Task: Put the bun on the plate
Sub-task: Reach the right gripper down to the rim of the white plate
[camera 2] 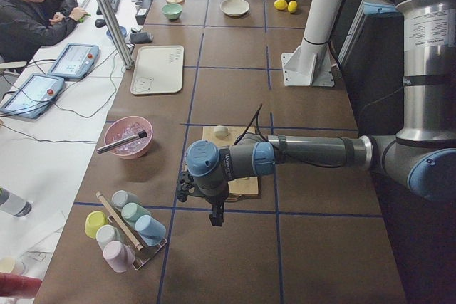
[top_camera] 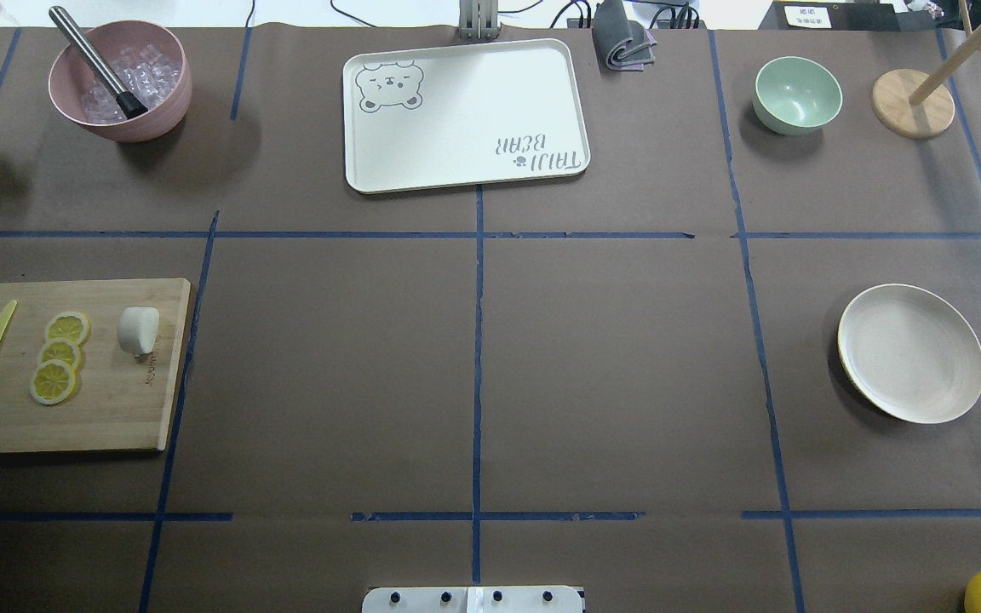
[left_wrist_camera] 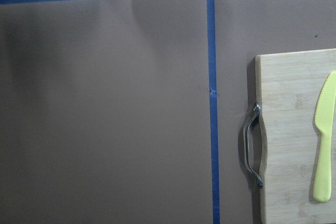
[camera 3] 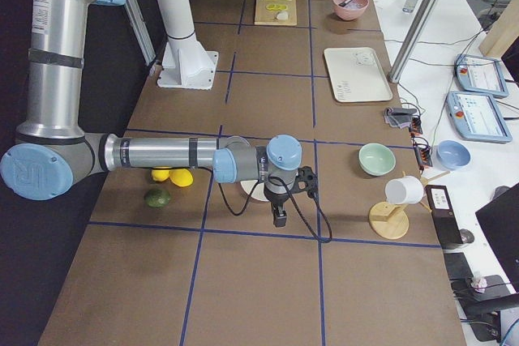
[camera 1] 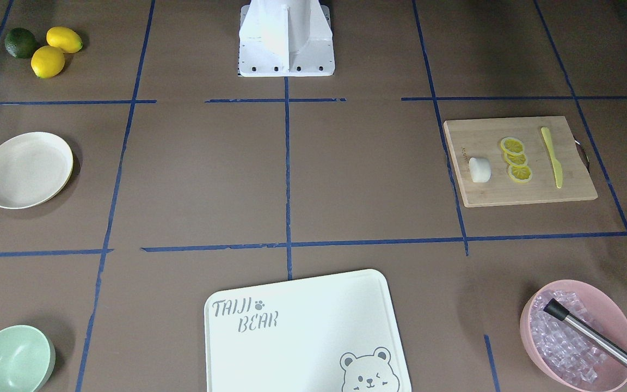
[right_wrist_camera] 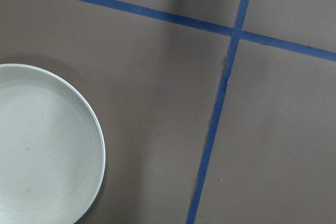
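The left gripper hangs near the wooden board and the right gripper hangs near the plate, but I cannot tell if they are spread apart or pinched together. The bun sits on the board just beside the lemon slices, far across the table from the plate, so a grab could bump a slice, or the smooth bun could slip out. Only the side views show the grippers; the top view shows none
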